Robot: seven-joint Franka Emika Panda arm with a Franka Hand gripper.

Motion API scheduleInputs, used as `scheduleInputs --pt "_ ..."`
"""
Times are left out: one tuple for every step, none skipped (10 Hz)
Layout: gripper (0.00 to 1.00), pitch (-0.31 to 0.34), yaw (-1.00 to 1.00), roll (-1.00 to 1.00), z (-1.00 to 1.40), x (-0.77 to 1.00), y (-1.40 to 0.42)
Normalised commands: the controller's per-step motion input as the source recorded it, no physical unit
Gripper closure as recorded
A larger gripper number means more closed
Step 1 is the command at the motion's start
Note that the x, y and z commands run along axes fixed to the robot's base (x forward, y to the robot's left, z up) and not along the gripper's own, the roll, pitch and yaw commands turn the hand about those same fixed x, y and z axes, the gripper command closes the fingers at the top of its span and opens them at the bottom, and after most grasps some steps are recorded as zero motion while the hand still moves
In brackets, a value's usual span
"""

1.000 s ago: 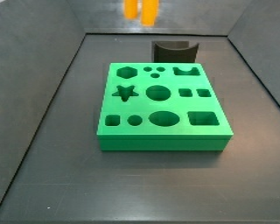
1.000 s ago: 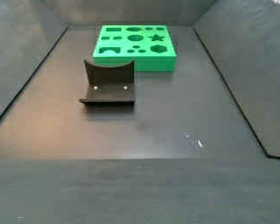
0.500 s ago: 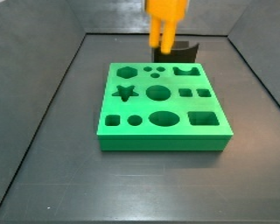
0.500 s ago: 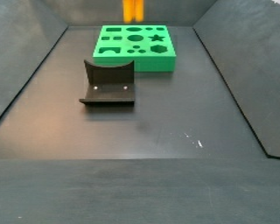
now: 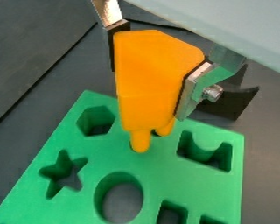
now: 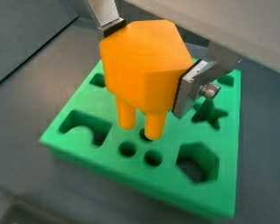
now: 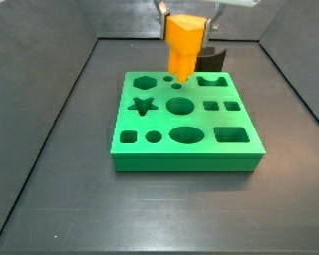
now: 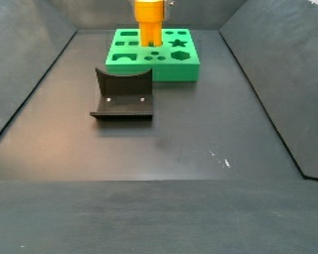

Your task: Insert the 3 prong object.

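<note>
My gripper [image 5: 154,72] is shut on the orange 3 prong object [image 5: 149,83], one silver finger on each side of its blocky body; both also show in a wrist view, gripper [image 6: 150,63] and object [image 6: 133,79]. The prongs point down over the small round holes at the far part of the green board [image 7: 209,120]. In a side view the object [image 7: 185,45] hangs upright with its tips at about the level of the board's top. Whether the prongs are inside the holes I cannot tell. It also shows over the board [image 8: 155,75] in a side view [image 8: 148,22].
The dark fixture [image 8: 122,94] stands on the black floor beside the board; it shows behind the object in a side view [image 7: 213,58] and in a wrist view [image 5: 230,98]. The board holds star, hexagon, round and square holes. Sloped grey walls ring the floor.
My gripper has come down with the orange object, from high up to just over the board's small round holes.
</note>
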Motion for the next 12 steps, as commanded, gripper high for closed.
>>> scheduleInputs --pt "1.00 0.000 0.07 0.03 -0.15 0.01 0.31" --pt "1.00 0.000 0.18 0.04 -0.21 0.00 0.16" --pt "1.00 -0.014 0.26 0.01 -0.31 -0.05 0.09" --pt "1.00 0.000 0.15 0.00 -0.25 -0.03 0.00" --pt "1.00 0.000 0.07 0.00 -0.23 0.00 0.00" --pt "1.00 0.000 0.10 0.00 -0.17 0.00 0.00" --pt "1.00 0.000 0.14 0.00 -0.14 0.00 0.00" --pt "1.00 0.000 0.12 0.00 -0.14 0.01 0.00" --pt "1.00 0.000 0.09 0.00 -0.20 0.09 0.01" --pt "1.00 0.000 0.08 0.01 -0.30 0.10 0.01" --pt "1.00 0.000 0.00 0.04 -0.33 0.19 0.00" --pt "1.00 0.000 -0.06 0.02 -0.32 0.10 0.00"
